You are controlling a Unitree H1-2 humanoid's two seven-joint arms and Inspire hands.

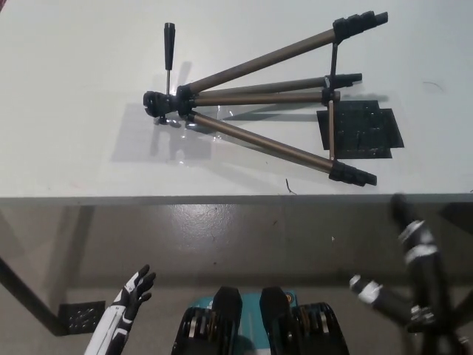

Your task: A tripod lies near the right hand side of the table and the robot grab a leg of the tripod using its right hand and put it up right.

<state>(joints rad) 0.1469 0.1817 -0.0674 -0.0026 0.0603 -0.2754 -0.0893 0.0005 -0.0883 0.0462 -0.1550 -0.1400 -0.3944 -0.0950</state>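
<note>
The tripod [266,103] lies flat with legs splayed on the desk [74,148], its nearest foot close to the front edge, while both hands hang below that edge, the white left hand [133,292] with fingers spread and empty, the black right hand [403,255] blurred, its grip unreadable.

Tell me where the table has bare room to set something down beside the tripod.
Bare table spans everything left of the tripod head and pan handle, plus the far right corner beyond the feet. A narrower strip runs along the near edge. Crowded: between the spread legs, around the black plate.
</note>
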